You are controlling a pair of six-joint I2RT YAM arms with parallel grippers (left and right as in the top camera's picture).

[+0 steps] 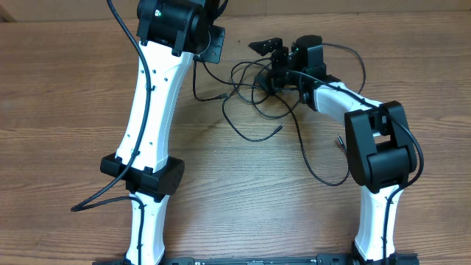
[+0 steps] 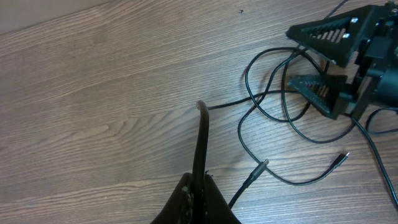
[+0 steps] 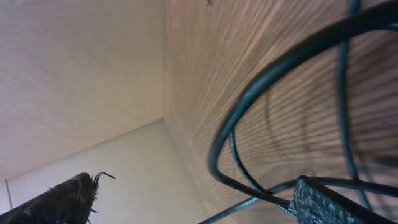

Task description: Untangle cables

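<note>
Several thin black cables [image 1: 250,88] lie in a loose tangle on the wooden table, with loose ends trailing toward the front. In the left wrist view, my left gripper [image 2: 199,190] is shut on one cable [image 2: 202,134], which runs away from the jaws and bends right into the tangle. A silver-tipped plug [image 2: 262,164] lies just right of it. My left gripper [image 1: 208,46] sits left of the tangle. My right gripper [image 1: 266,66] is open over the tangle's far side, jaws wide, also seen in the left wrist view [image 2: 320,62]. In the right wrist view [image 3: 193,193], cable loops [image 3: 249,99] cross close to its right finger, none gripped.
One long cable loop [image 1: 324,173] runs down beside the right arm's elbow. The left arm [image 1: 151,118] stretches up the left side of the table. The table's far edge meets a pale wall [image 3: 81,74].
</note>
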